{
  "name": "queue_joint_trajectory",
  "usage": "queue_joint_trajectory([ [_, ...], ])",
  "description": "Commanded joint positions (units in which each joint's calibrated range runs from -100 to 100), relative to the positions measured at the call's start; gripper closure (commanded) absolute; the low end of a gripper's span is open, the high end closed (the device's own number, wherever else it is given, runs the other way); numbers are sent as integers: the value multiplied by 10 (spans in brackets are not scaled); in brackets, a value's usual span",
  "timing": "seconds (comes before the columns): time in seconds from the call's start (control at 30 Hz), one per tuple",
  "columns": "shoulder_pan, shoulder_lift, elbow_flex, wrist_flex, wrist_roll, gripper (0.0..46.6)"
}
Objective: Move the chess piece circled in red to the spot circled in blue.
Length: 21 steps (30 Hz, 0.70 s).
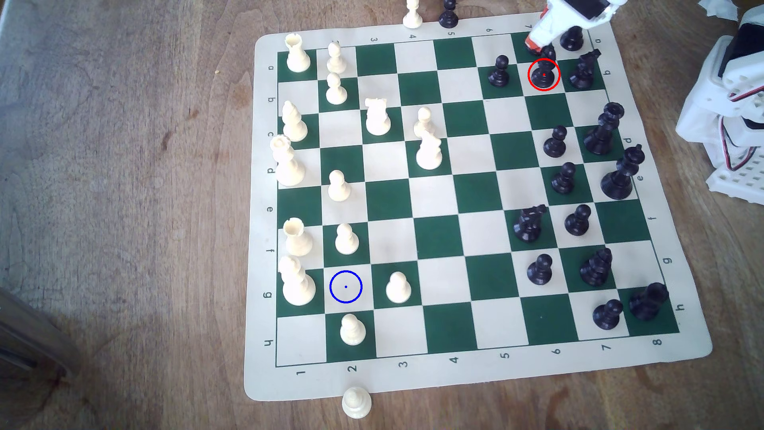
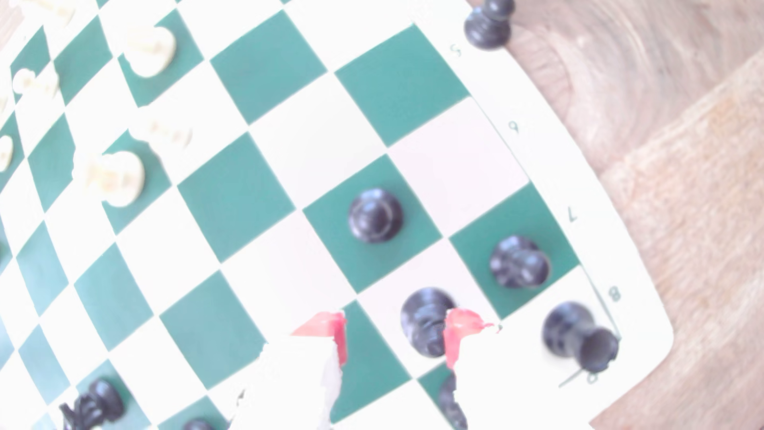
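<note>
Exterior view, board: a green and cream roll-up chessboard (image 1: pixel 463 372) lies on a wooden table (image 1: pixel 124 165).
Writing: numbers 1 to 8 run along the near border, letters a to h down both side borders.
White pieces: clustered on the exterior view's left columns; one white pawn (image 1: pixel 356 402) stands off the mat at its near edge.
Blue ring: the spot (image 1: pixel 346 286) is a cream square in column 2, row g, bare, with a tall white piece (image 1: pixel 296 281) just to its left, a white pawn (image 1: pixel 398 287) on the next square to its right, and pawns on the squares above and below.
Path between: the middle columns hold few pieces.
Black pawn: a pawn (image 1: pixel 499 71) stands one square left of the red ring.
Red ring: the chess piece (image 1: pixel 544 71), a black bishop, stands upright in column 7, row b, its long axis vertical and head pointing up toward the gripper.
Black knight: a knight (image 1: pixel 583 70) stands one square right of the bishop.
Gripper: the white gripper (image 1: pixel 539 48) with orange tips hangs just above the bishop's head.
Wrist view, fingers: the two red-tipped fingers (image 2: pixel 330 330) are spread apart; the bishop (image 2: pixel 426 320) sits between them, against one tip, not gripped.
Rook: a black rook (image 2: pixel 578 337) stands on the corner square by the printed 8.
</note>
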Motion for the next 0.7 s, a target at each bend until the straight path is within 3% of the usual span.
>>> queue_joint_trajectory([
  [0.0,16,5,2,-9,9,333],
  [0.13,24,1,44,-18,18,342],
  [0.67,26,-16,114,-101,9,329],
])
